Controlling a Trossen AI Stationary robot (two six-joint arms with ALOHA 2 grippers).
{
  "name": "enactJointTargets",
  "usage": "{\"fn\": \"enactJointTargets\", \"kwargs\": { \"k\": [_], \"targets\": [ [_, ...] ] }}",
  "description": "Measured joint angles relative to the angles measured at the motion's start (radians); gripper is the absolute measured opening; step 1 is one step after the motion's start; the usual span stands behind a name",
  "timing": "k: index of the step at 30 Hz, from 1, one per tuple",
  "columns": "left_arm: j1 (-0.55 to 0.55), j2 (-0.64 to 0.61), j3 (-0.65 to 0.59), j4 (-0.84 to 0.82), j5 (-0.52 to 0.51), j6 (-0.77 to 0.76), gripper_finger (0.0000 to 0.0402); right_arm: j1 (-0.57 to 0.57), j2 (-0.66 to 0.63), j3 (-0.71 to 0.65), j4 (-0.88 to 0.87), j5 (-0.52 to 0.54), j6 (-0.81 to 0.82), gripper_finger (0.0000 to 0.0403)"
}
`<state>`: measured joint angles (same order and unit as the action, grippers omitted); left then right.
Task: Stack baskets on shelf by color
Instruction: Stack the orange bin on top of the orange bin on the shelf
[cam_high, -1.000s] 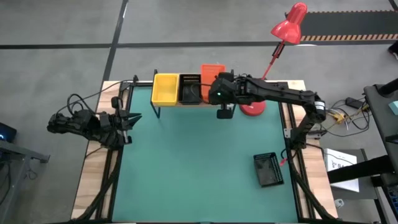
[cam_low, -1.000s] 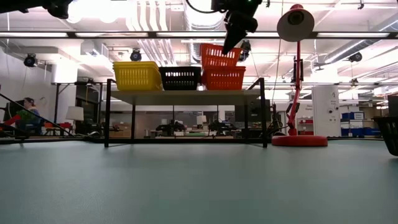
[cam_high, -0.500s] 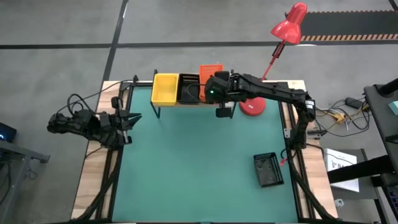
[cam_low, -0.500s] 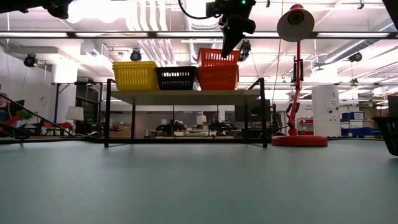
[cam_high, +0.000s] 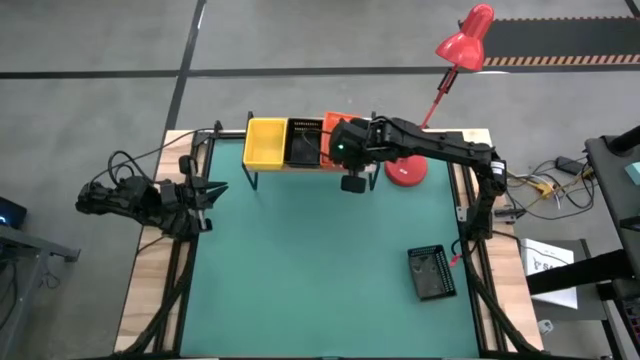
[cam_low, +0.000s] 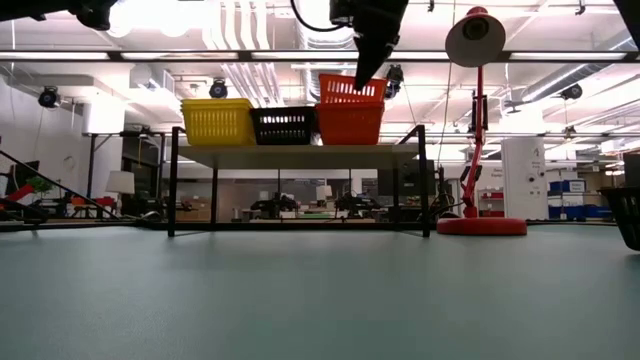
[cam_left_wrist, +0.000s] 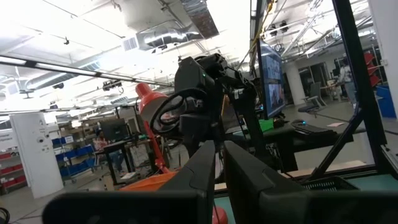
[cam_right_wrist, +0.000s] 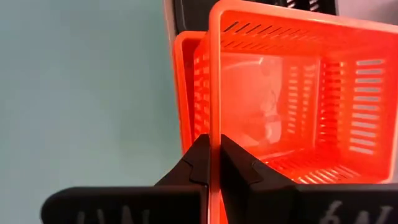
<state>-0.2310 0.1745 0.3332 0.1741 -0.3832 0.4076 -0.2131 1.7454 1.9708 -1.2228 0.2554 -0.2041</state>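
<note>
The right gripper (cam_right_wrist: 211, 163) is pinched shut on the thin rim of an orange basket (cam_right_wrist: 292, 93), one finger inside the wall and one outside. That basket sits nested in a second orange one (cam_right_wrist: 186, 87) on the shelf (cam_low: 300, 155), at its end nearest the lamp (cam_high: 462, 40). Beside them on the shelf stand a black basket (cam_low: 285, 125) and a yellow basket (cam_low: 218, 121). One more black basket (cam_high: 432, 272) lies on the green table (cam_high: 300, 260), well apart from the shelf, near the right arm's base.

These trays look light and fairly stiff, with slotted plastic walls that could flex or slip under a narrow pinch. The rim of a wall is the natural hold; a grip at the middle of a side should keep the tray from tilting.

The left gripper (cam_high: 212, 190) waits at the table's left edge, fingers pressed nearly together, holding nothing.
</note>
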Motion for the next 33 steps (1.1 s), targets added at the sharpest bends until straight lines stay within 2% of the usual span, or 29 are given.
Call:
{"fn": "enactJointTargets", "kwargs": {
  "k": [6,13,19,24,33],
  "targets": [
    [0.000,0.000,0.000,0.000,0.000,0.000,0.0017,-0.004,0.000,-0.001,-0.003,0.007,0.031,0.0020],
    [0.000,0.000,0.000,0.000,0.000,0.000,0.0017,-0.004,0.000,-0.001,-0.029,0.009,-0.015,0.0075],
    [0.000,0.000,0.000,0.000,0.000,0.000,0.0017,-0.003,0.000,0.045,-0.044,0.059,-0.015,0.0107],
    [0.000,0.000,0.000,0.000,0.000,0.000,0.0017,-0.001,-0.002,0.056,0.008,0.025,-0.004,0.0097],
    [0.000,0.000,0.000,0.000,0.000,0.000,0.0017,-0.002,-0.002,0.038,-0.088,0.006,0.127,0.0068]
  ]
}}
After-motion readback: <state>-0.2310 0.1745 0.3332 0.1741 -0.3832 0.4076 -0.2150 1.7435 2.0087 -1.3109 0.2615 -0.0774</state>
